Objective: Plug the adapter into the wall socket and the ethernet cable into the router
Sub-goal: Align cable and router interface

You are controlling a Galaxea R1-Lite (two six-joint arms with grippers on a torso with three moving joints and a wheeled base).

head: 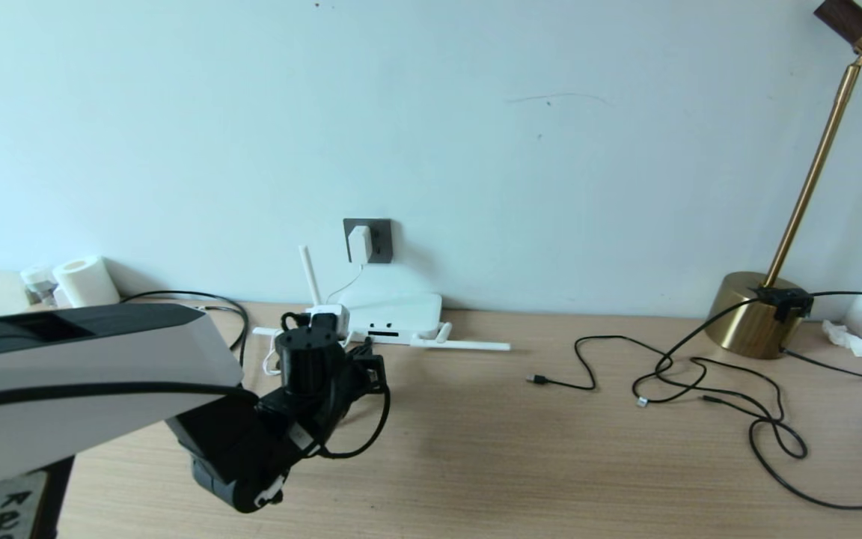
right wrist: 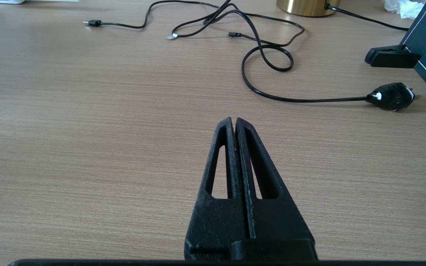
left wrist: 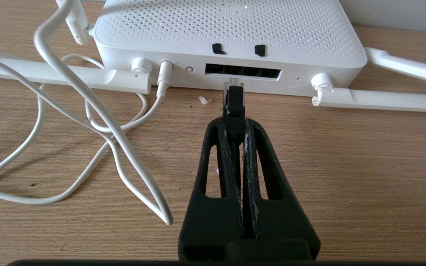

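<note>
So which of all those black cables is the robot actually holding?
The ethernet cable, pinched in the left gripper right before the router ports. Its tip is a clear clip; the thinner black cords lie loose by the lamp.

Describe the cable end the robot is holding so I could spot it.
Find the white router on the desk by the wall. Just before its row of dark ports, the left gripper pinches the ethernet cable: black with a clear tip, unlike the thin white cord beside it.
</note>
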